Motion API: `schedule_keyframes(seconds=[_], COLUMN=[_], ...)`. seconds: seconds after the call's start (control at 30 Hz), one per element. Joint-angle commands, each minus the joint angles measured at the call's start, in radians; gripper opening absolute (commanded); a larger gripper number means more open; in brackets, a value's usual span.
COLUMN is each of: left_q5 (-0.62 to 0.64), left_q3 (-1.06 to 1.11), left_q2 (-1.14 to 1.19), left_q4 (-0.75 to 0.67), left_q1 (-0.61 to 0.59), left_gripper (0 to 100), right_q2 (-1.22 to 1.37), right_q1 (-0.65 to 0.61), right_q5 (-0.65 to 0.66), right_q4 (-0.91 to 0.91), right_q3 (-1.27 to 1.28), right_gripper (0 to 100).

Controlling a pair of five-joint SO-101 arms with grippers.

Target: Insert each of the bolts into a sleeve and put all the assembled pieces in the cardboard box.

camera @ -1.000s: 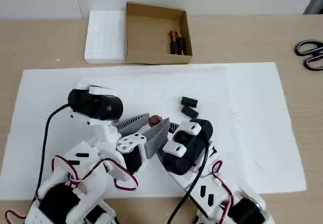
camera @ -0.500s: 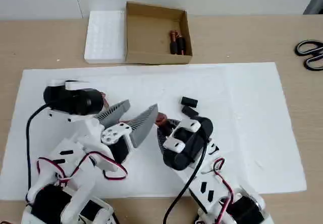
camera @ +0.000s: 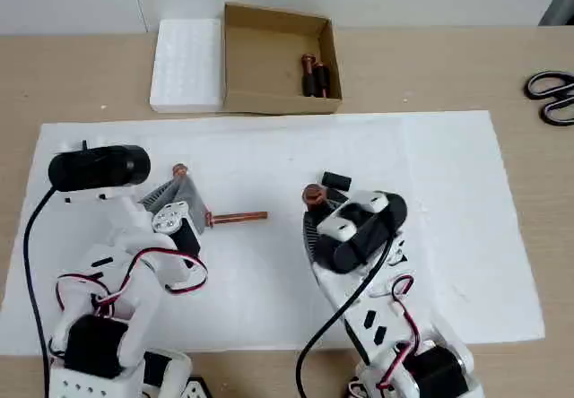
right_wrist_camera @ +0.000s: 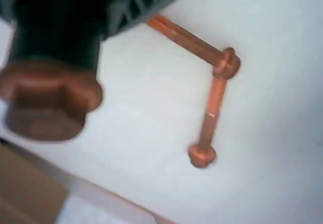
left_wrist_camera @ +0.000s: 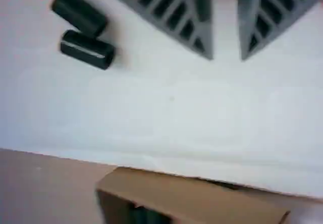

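Clamping the right gripper [camera: 317,206] on a bolt-and-sleeve piece [right_wrist_camera: 50,72] over the middle of the white sheet [camera: 430,237] on the counter [camera: 81,75]. Hanging the left gripper [left_wrist_camera: 225,55] over the sheet's left part, fingers [left_wrist_camera: 176,12] slightly apart, orange metal showing in the gap. Having a bare bolt [camera: 238,218] lying flat just right of it, a second bolt [camera: 179,170] at its far side. Showing a loose sleeve [left_wrist_camera: 79,13] and a second sleeve [left_wrist_camera: 87,49] side by side just beyond the right gripper. Holding finished pieces [camera: 314,77] by the right wall of the cardboard box [camera: 269,53], past the sheet's far edge.
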Motion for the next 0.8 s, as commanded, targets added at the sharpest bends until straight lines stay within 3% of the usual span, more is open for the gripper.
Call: schedule_keyframes(seconds=[0.0,0.17,0.5,0.77], left_q5=[-0.008,-0.006,-0.009,-0.009], left_q3=[0.045,0.159,0.278,0.292], left_q2=[0.006,0.002,0.002,0.006], left_q4=[-0.028,-0.028,-0.163,-0.152], left_q1=[-0.014,-0.015,-0.017,-0.015], left_gripper=[1,1,1,1], right_q2=[-0.004,-0.004,-0.002,0.028], right_q1=[0.045,0.110,0.271,0.286], right_q5=[-0.048,-0.101,-0.130,-0.129], right_q4=[-0.041,-0.042,-0.042,-0.036], right_q3=[0.014,0.049,0.015,-0.075], right_gripper=[0.3,0.3,0.3,0.3])
